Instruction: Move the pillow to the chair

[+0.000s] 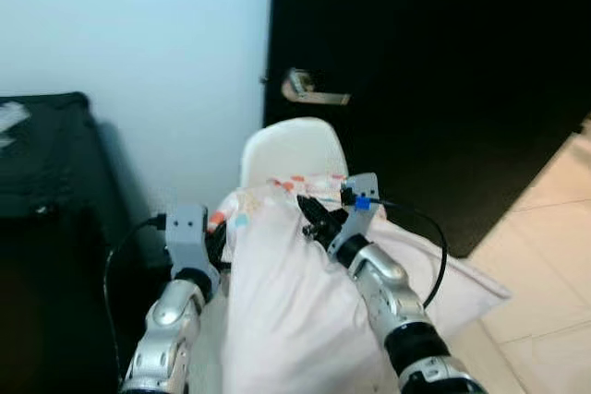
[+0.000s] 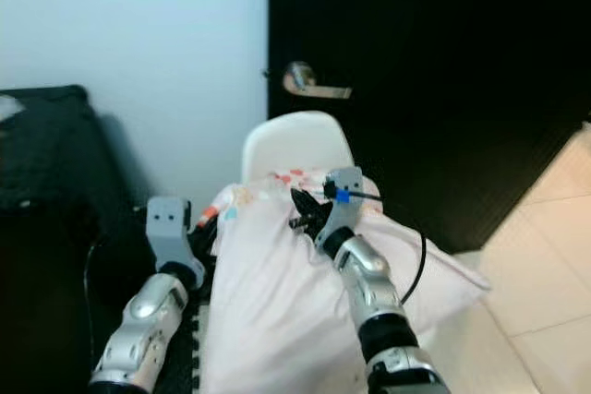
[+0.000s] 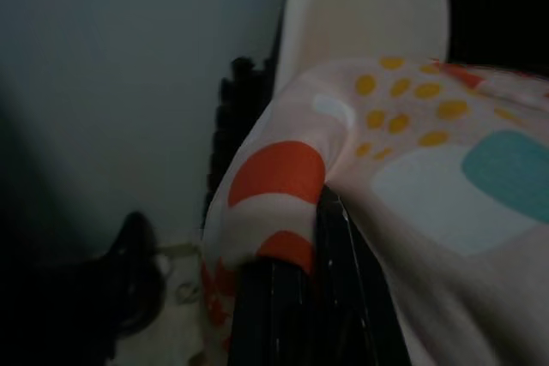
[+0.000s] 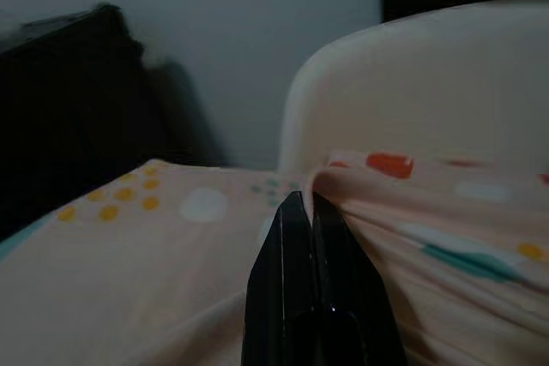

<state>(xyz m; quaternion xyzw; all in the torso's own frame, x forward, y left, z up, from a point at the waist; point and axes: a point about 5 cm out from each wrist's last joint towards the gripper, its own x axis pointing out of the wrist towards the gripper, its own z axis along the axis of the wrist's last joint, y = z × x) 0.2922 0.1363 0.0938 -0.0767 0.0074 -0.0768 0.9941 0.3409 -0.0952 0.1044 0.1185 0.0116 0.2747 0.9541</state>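
Pale pink fabric with orange, yellow and teal spots identified the pillow (image 1: pixel 295 302), which was held between both arms directly in front of the white moulded chair (image 1: pixel 291 149); its far edge lay near the chair back at twelve o'clock, but whether it rested on the seat could not be told. The right gripper (image 1: pixel 319 219) had its black fingers pressed together, pinching a fold of the cover near the pillow's top edge, as the right wrist view confirmed. The left gripper (image 3: pixel 313 297) sat at the pillow's nine o'clock corner, its fingers clamped on the fabric by an orange patch.

Risk, as judged: each grip was on loose cover rather than on the bulk, so the fabric could slip out and the pillow sag or fall to the tiled floor (image 1: pixel 545 256) at four o'clock. A corner already overhung toward that side; release there might let the pillow tip off the seat. Pushing too far toward twelve o'clock could nudge the light chair against the door.

Room to move: a dark cabinet (image 1: pixel 42 191) closed off nine o'clock, and a black door (image 1: pixel 434 62) with a metal lever handle (image 1: pixel 309 89) stood behind the chair at one o'clock. Open floor lay from three to five o'clock.
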